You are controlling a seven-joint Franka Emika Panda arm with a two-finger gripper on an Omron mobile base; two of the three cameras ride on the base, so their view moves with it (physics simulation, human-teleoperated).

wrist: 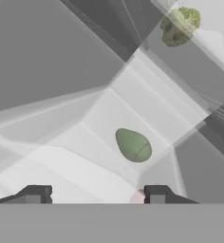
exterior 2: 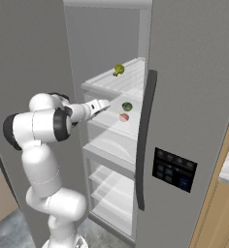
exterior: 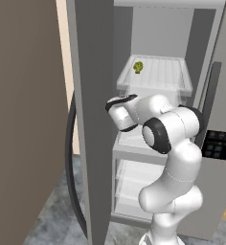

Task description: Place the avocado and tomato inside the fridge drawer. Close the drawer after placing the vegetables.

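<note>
Just beyond the half-open gripper (wrist: 95,193), the small glossy red tomato (wrist: 138,196) lay beside its right fingertip, the dark green oval avocado (wrist: 133,144) farther ahead.

— Any text, labels, brands or numbers to read here?

— None. The dark control panel (exterior 2: 173,169) on the fridge door (exterior 2: 194,97) carries small lit squares — too small and blurred to read as characters. No other surface shows any legible lettering or sign.
</note>
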